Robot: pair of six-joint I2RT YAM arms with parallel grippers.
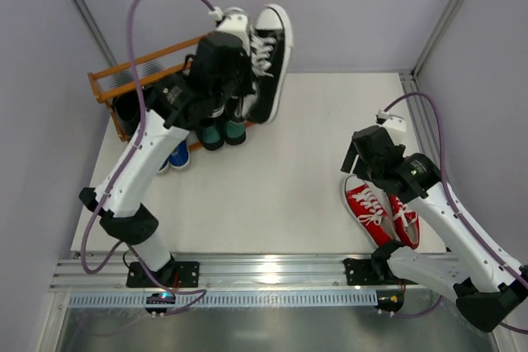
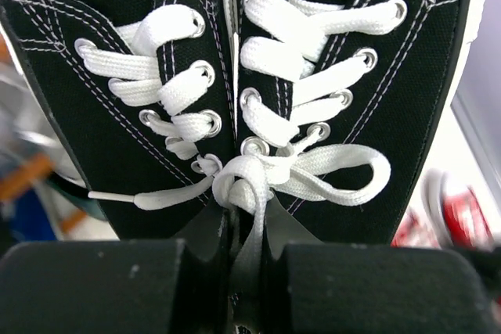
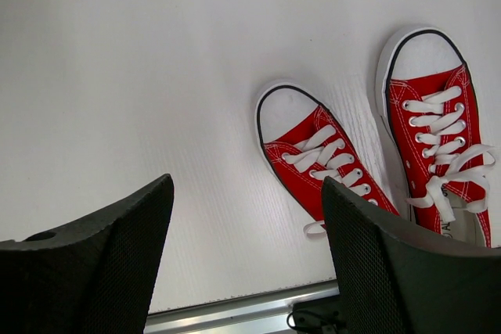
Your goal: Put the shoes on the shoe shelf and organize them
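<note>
Left gripper (image 2: 235,267) pinches the black-and-white sneakers (image 2: 235,115) together, seemingly above the shelf (image 1: 115,80); right gripper (image 3: 246,248) gapes over red sneakers (image 3: 325,166).

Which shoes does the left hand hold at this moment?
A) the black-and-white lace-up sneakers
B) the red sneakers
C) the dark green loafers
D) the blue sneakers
A: the left hand is shut on the black-and-white lace-up sneakers, pinching both shoes together at their inner edges.

The left pincer (image 2: 246,275) is clenched (right pincer (image 3: 247,252) agape).
</note>
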